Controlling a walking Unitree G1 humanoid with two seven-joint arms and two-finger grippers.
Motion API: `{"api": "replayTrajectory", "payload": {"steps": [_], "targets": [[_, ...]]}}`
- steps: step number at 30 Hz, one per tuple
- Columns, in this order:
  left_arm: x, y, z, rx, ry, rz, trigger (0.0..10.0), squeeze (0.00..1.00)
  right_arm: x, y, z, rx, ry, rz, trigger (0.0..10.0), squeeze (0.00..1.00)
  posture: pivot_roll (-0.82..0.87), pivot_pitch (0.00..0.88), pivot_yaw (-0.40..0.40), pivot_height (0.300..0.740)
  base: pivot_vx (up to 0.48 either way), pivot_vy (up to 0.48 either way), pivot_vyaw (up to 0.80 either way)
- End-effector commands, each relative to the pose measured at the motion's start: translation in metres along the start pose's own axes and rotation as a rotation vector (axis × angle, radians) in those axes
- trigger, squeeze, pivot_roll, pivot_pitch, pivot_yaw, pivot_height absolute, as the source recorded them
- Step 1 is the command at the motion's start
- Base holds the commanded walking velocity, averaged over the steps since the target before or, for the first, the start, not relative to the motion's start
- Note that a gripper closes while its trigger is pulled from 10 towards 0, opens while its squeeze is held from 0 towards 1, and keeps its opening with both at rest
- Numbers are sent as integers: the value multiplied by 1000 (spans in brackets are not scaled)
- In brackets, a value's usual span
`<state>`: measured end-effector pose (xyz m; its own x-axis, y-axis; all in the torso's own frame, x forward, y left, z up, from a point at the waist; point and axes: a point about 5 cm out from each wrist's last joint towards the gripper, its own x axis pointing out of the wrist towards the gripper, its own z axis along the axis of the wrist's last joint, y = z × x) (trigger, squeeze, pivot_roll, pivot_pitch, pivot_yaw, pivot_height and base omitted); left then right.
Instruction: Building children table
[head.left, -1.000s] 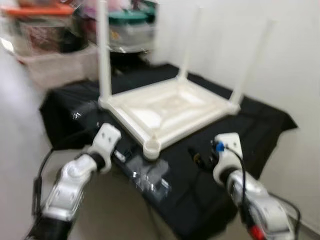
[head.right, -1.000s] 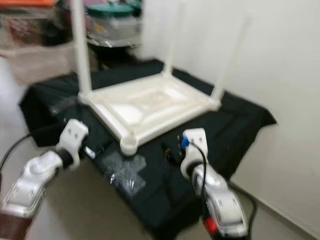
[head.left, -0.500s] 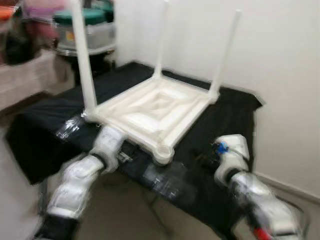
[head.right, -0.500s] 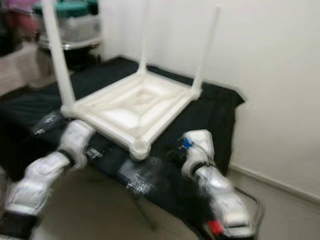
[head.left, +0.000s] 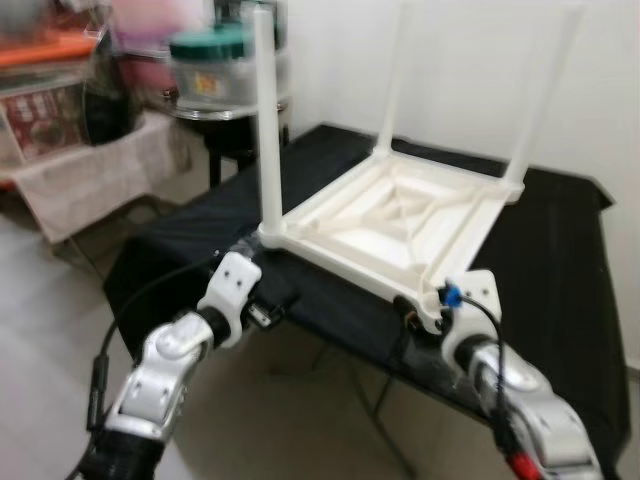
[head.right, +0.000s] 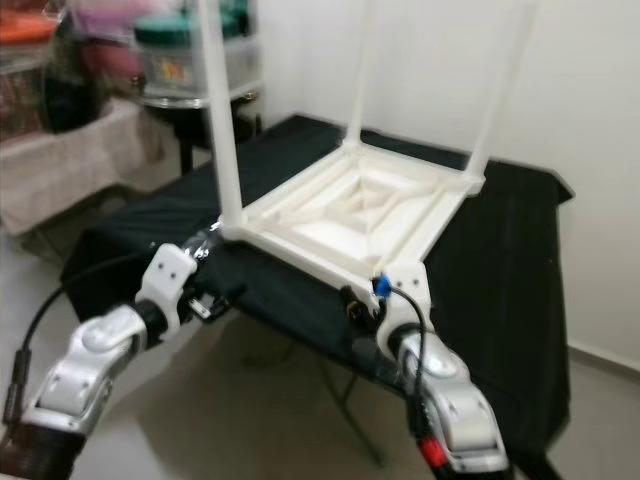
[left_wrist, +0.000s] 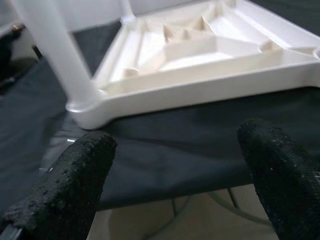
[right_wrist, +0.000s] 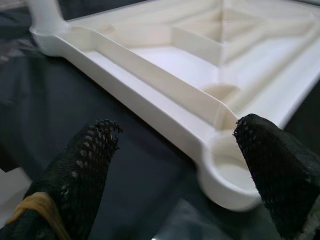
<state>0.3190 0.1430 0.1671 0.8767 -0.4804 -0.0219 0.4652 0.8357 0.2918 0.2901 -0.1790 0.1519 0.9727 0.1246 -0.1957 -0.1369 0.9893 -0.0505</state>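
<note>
Right gripper hangs wide open and empty, its two black fingers spread either side of the bare leg socket at the near corner of the white plastic children's table. Left gripper is likewise spread wide with nothing in it, facing the other near corner, where one leg stands upright in its socket.

Table lies upside down on a black cloth that covers a folding stand. Three legs are fitted and point up: near left, far left, far right. The fourth socket is empty; no loose leg can be made out on the cloth.

Risks, as judged from here:
- The empty-socket corner sits close to the cloth's front edge. A push from either gripper could slide the light tabletop, or send it off the stand.
- The tall, thin legs are easy to knock with a forearm; a sideways bump could tilt or unseat one.
- Cloth is loose and draped; fingers could snag it and drag the table along.
- A crumpled clear plastic wrapper lies by the near-left corner and could catch on the left fingers.

Writing: a yellow-and-red label shows on the green-lidded tub in the background clutter, too blurred to read. No brand mark seen on the table.
</note>
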Motion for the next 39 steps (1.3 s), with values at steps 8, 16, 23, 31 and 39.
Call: {"api": "replayTrajectory", "payload": {"steps": [8,16,23,31,39], "targets": [[-7,2,-8,17,24,-4,10000,0,0,1,1,-15,-14,-10,10000,0,74,0,-78,740,0,0,268],[-7,1,-8,21,23,-14,10000,0,0,-3,-1,-2,-14,-55,10000,0,75,0,-75,740,0,0,233],[-7,1,-9,9,26,-21,10000,0,0,-4,-1,24,-20,-61,10000,0,77,0,-77,740,0,0,0],[-7,0,-9,1,25,-31,10000,0,2,-3,-1,40,-4,-59,10000,0,77,0,-79,740,0,414,0],[-7,-2,-9,0,20,-33,10000,0,1,-5,1,19,-24,-61,10000,0,74,0,-79,740,0,480,-358]]}}
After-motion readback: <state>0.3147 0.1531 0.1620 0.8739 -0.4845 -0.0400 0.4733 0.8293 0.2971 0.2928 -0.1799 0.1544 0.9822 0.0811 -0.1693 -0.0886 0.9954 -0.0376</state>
